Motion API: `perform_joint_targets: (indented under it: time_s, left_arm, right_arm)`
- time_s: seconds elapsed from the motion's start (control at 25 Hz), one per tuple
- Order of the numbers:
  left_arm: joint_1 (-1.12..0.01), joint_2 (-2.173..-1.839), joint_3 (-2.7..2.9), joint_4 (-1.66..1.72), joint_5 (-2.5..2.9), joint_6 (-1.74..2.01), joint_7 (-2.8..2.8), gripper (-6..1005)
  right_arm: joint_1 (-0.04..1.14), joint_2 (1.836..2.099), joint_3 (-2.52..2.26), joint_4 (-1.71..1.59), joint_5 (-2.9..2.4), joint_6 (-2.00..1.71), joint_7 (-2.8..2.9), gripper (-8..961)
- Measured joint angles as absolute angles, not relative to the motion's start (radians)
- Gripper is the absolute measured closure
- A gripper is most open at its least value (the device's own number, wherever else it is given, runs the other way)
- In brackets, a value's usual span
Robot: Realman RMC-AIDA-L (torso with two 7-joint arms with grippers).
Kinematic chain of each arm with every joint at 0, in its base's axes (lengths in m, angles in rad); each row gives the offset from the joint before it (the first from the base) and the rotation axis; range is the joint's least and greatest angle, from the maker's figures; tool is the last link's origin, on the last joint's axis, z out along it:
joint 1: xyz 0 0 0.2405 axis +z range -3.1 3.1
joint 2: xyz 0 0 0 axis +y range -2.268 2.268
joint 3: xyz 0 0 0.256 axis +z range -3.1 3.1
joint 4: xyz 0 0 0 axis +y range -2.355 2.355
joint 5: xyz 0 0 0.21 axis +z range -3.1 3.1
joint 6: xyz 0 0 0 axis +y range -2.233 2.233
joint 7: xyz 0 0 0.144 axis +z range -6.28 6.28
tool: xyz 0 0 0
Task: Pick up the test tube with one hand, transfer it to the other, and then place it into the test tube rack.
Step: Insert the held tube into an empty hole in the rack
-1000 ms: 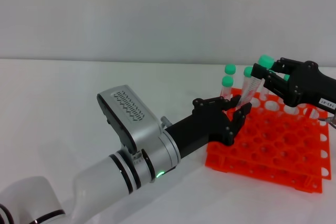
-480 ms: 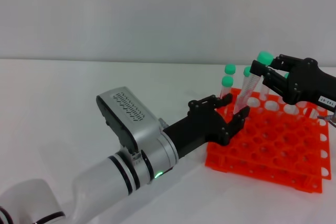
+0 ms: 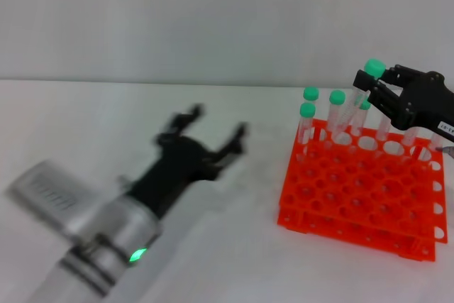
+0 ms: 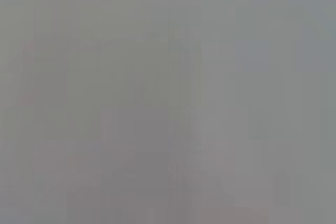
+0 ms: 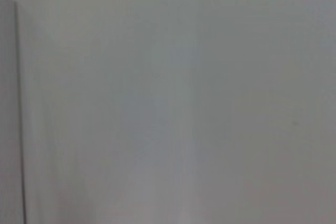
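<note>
In the head view, the test tube [image 3: 360,97] is held tilted above the far left part of the test tube rack [image 3: 362,189], its green cap uppermost and its clear body slanting down toward the rack's top tier. It is gripped just below the cap by the right gripper [image 3: 379,90], whose black jointed fingers are closed around the tube's upper end; the gripper's body extends off toward the right edge of the view. The tube's lower tip is hard to make out against the other tubes, and whether it has entered a hole cannot be told. The orange rack is seen resting on the white table [image 3: 85,118], with several other green-capped tubes [image 3: 308,122] standing upright in its far rows. The left gripper [image 3: 206,133] is seen well apart from the rack, over the table toward the left of it, and is rendered with heavy motion blur. Its fingers are spread wide and nothing is held between them. Behind it the silver-white left arm [image 3: 92,239] is visible, with a small green light near its black ring. Only a featureless grey field is given by the left wrist view, and a pale blank surface by the right wrist view, so nothing of the task is shown there.
</note>
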State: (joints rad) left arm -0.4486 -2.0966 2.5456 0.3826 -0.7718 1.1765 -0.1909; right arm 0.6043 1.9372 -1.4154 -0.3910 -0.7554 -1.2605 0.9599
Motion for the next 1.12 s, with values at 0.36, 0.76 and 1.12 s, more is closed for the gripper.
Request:
perform_joint_targets:
  time_s: [0.36,0.76,1.12]
  left_arm:
    - [-0.229,-2.092,2.285,0.335,-0.777,1.271,-0.195,104]
    - [-0.246,-2.092,2.278,0.307,-0.799,1.273,-0.207,104]
    - [-0.281,-2.092,2.285,0.313,-0.793,1.27,-0.21,104]
  right_arm:
    - [0.6,2.007,-1.406,-0.417,-0.757,-1.099,0.849,704]
    - [0.607,2.011,-1.414,-0.414,-0.773,-1.029,0.838,705]
    - [0.624,2.022,-1.414,-0.412,-0.767,-1.006,0.832,705]
